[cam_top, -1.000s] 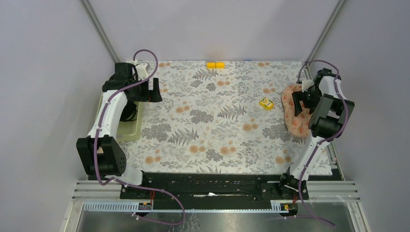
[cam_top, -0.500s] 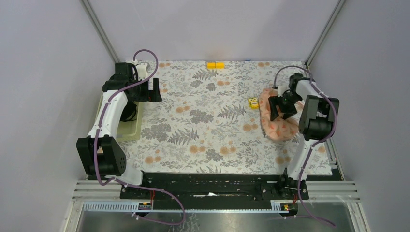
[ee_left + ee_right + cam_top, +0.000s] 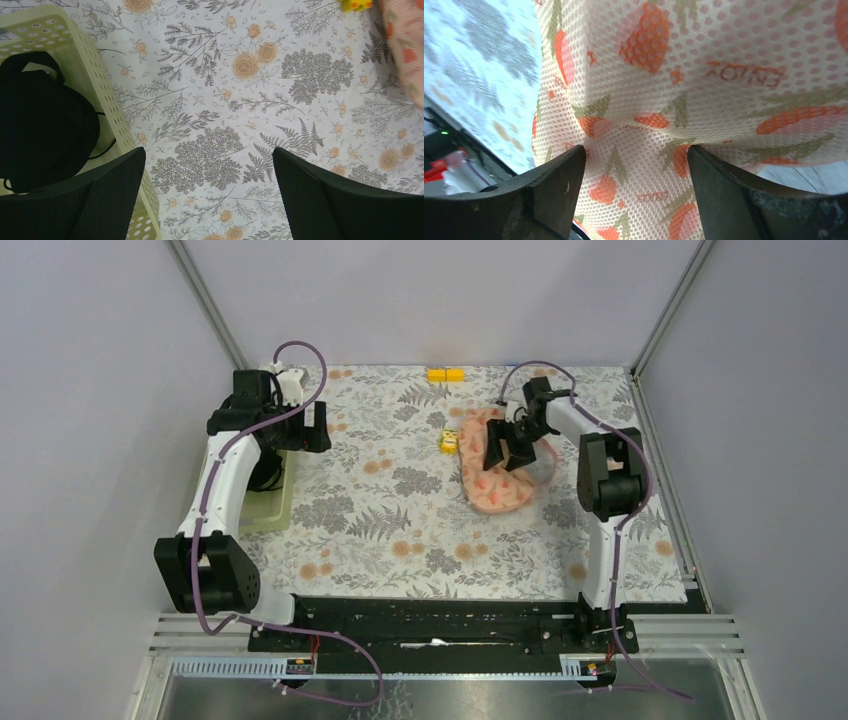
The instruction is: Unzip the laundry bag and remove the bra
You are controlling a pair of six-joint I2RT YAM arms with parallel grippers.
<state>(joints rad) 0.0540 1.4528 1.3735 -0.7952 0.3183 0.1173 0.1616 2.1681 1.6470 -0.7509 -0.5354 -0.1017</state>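
Bench [image 3: 400,510] with a floral cloth carries everything. The laundry bag [image 3: 495,475] lies right of centre towards the far side. We see no zip and no bra, which is presumably still inside. Pale green basket [image 3: 60,20] sits at the left edge with a black garment [image 3: 40,130] in it. Right claw [image 3: 636,150] is open over a puckered fold of the bag's mesh. Left claw [image 3: 207,150] is released and empty, near the basket and well apart from the bag. A small yellow toy [image 3: 449,441] sits just beside the bag's left rim. Risks: the right claw isn't closed on the mesh, so it may slip. Any drag could shove the toy. With the zip hidden, a blind pull may lift the whole bag.
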